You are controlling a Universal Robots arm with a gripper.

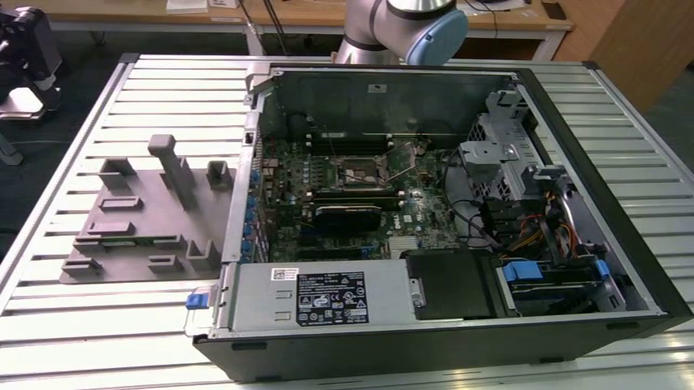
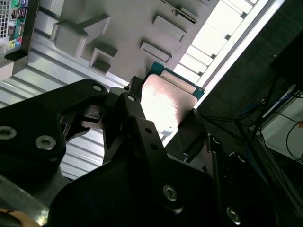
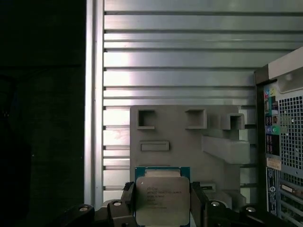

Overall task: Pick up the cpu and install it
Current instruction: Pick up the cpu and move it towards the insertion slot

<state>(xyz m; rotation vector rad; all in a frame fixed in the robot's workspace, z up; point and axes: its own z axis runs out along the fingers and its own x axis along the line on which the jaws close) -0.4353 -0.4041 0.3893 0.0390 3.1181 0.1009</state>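
You have the gripper [image 3: 162, 204] clamped on the cpu [image 3: 162, 189] up in the air, away from the grey fixture [image 3: 182, 158], with the socket [image 1: 362, 169] well apart toward the exterior view's right.

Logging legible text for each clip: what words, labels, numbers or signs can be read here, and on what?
None can be read with confidence.
cpu, held in the gripper: several printed lines on its lid, too small.
Black label on the power supply: symbols and print, too small.
Stickers on the computer case back: blurred.
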